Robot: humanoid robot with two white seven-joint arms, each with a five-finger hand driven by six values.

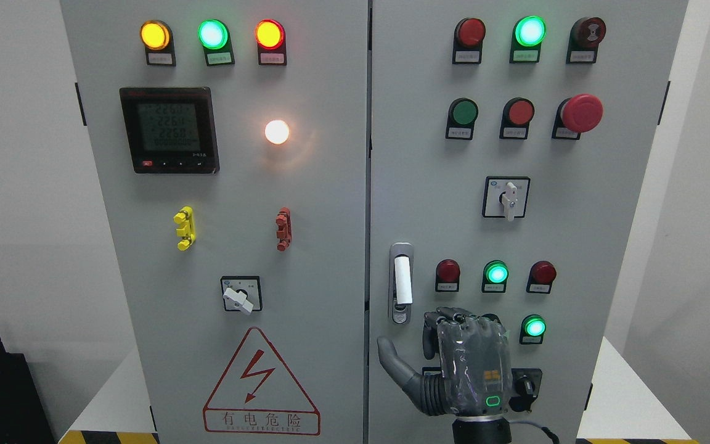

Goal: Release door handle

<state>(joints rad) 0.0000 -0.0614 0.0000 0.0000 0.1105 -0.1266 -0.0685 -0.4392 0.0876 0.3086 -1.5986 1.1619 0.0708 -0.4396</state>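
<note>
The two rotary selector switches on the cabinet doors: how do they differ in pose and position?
The left door selector switch has its white knob tilted diagonally, pointing lower right; the right door selector switch has its knob upright, pointing straight down. The left one sits low, above the warning triangle; the right one sits mid-door. Both have white knobs on square black-framed plates.

The right hand (453,364) hangs just below the door handle (400,282), apart from it, with a strip of bare cabinet door (416,203) between them. To its right, green lamps (534,326) and a black key switch (524,387) crowd the panel. Left of its thumb, the door seam (368,246) runs upright past plain metal.
</note>
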